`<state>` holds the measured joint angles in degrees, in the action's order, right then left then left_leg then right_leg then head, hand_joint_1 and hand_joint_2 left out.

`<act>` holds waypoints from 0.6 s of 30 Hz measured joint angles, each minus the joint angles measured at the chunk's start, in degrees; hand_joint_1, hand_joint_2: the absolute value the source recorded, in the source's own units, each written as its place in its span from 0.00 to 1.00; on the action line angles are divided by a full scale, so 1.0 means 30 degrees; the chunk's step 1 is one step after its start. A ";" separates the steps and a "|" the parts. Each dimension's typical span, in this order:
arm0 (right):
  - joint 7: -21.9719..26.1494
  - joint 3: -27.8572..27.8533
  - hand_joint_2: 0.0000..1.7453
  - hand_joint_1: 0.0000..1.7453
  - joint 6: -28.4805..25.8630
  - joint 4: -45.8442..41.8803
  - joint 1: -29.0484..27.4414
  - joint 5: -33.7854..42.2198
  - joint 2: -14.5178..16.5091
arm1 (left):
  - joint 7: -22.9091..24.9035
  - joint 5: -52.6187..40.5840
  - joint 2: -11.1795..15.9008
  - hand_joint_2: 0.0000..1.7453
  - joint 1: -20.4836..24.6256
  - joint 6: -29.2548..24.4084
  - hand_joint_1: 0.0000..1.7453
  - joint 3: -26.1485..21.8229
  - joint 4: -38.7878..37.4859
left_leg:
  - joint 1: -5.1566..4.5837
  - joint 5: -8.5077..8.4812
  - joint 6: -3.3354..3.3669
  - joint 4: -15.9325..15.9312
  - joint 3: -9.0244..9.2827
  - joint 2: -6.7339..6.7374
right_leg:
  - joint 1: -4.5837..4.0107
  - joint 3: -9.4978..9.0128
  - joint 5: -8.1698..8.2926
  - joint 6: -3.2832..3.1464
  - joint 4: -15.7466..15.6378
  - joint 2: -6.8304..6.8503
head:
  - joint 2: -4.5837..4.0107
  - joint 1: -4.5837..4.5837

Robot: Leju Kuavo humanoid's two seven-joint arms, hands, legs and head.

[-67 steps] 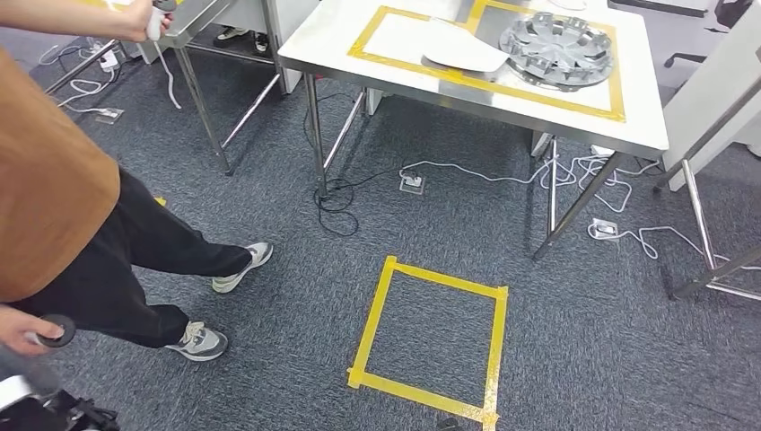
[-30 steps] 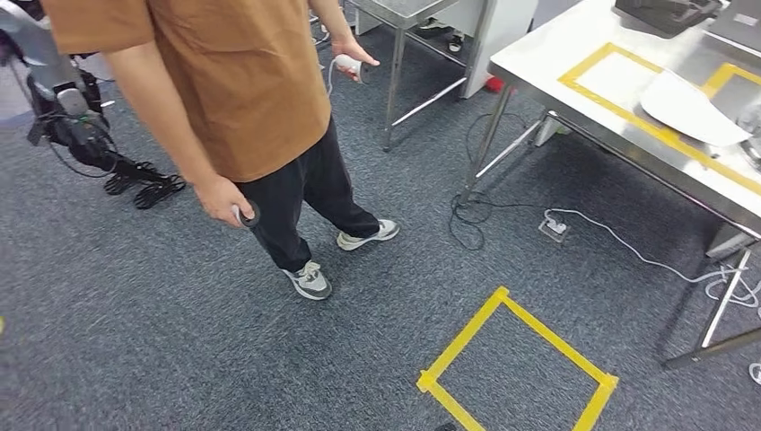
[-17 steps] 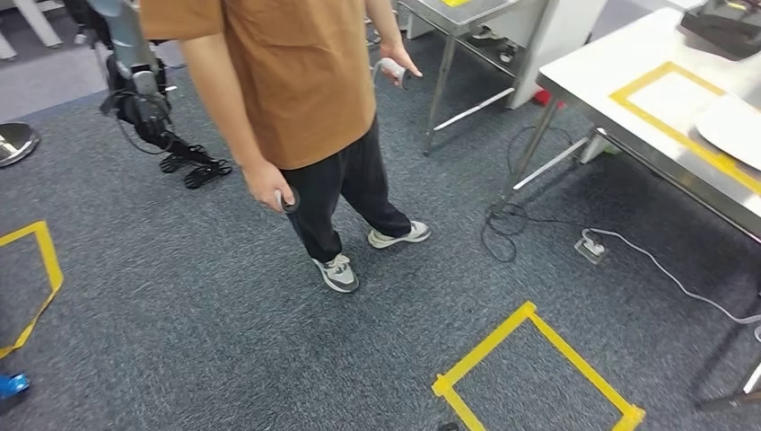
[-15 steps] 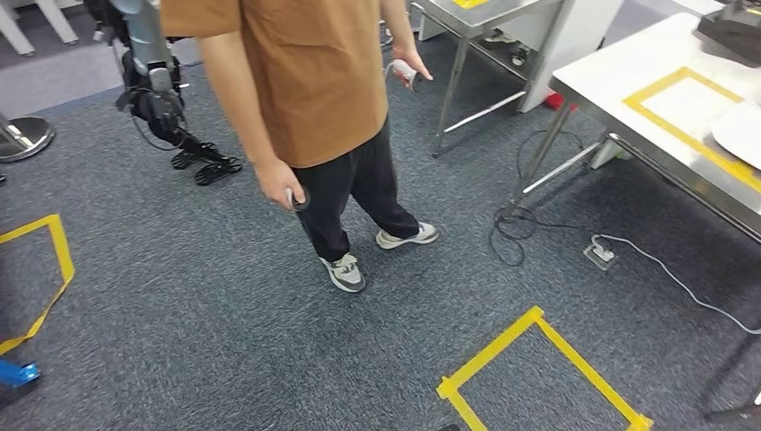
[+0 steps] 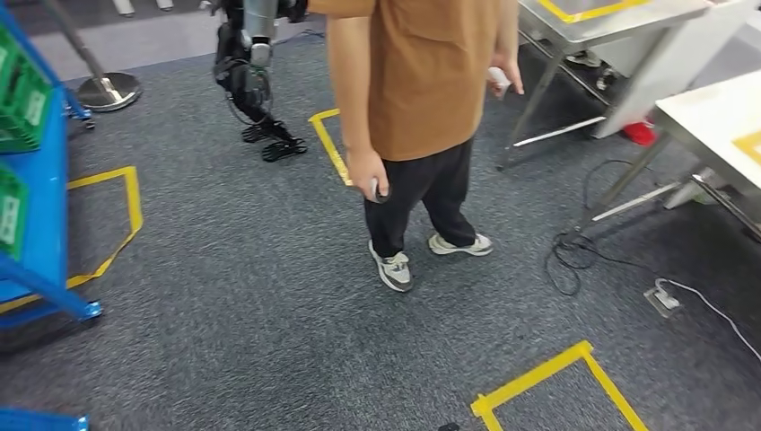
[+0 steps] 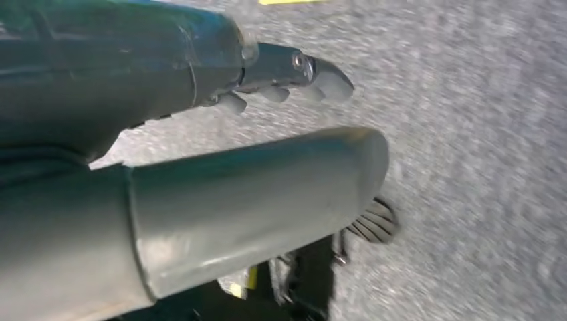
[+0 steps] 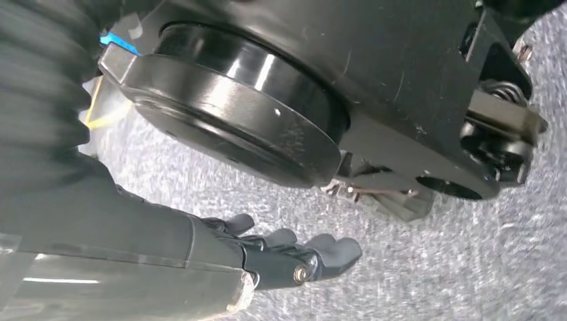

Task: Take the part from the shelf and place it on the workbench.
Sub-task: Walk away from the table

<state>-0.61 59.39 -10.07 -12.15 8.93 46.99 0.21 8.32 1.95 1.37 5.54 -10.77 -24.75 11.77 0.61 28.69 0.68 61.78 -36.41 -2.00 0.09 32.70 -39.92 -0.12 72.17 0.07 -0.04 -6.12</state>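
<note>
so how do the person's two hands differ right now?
The person's near hand hangs low by the thigh and holds a dark ring-shaped controller. The far hand sits higher, by the waist, and holds a white controller. Both hang down at the sides of the brown shirt.

- Shelf (image 5: 36, 180) at the left edge.
- Person (image 5: 422, 117) in the middle.
- Tables (image 5: 709, 117) to the right.
- Second robot (image 5: 251, 72) behind, left of the person.

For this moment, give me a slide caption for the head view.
Person in a brown shirt stands on grey carpet between a blue shelf and steel tables.
</note>
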 joint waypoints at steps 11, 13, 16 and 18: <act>-0.0126 0.0109 0.00 0.00 -0.0084 0.0007 0.0288 -0.0128 -0.0116 | 0.1179 -0.0198 -0.0391 0.00 -0.0140 -0.0869 0.00 0.0912 -0.0250 | -0.0056 0.0569 -0.0422 0.1170 -0.1080 0.0323 | -0.0601 -0.2460 0.3630 -0.1022 -0.6823 -0.0293 | 0.0000 0.0148; -0.0075 0.0113 0.00 0.00 -0.0126 0.0011 0.0150 -0.0104 -0.0097 | 0.1261 -0.0002 -0.0337 0.00 -0.0082 -0.1206 0.00 0.0945 -0.0253 | 0.0086 0.1654 -0.0666 0.3176 -0.1819 0.0654 | -0.0539 -0.2351 0.3670 -0.0836 -0.6791 0.0109 | 0.0000 0.0302; -0.0022 0.0115 0.00 0.00 -0.0169 0.0009 0.0076 -0.0086 -0.0044 | 0.1337 0.0182 -0.0293 0.00 -0.0115 -0.1475 0.00 0.0963 -0.0282 | 0.0388 0.1161 -0.1169 0.2607 -0.0988 0.0734 | -0.0276 -0.2075 0.3456 -0.0468 -0.6256 0.0477 | 0.0000 0.0386; -0.0016 0.0115 0.00 0.00 -0.0218 0.0013 0.0116 -0.0076 -0.0064 | 0.1346 0.0237 -0.0333 0.00 -0.0106 -0.1532 0.00 0.0969 -0.0304 | 0.0521 0.0588 -0.1481 0.0564 0.0323 0.0924 | -0.0107 -0.1790 0.3131 -0.0044 -0.5603 0.0538 | 0.0000 0.0510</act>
<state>-0.66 59.74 -10.72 -12.11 9.28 46.76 0.02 12.35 2.66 0.37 5.22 -15.37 -21.84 10.86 2.18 30.45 -3.77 63.47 -35.44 0.77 -0.23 27.33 -30.53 -0.25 55.36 1.68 -0.04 -4.59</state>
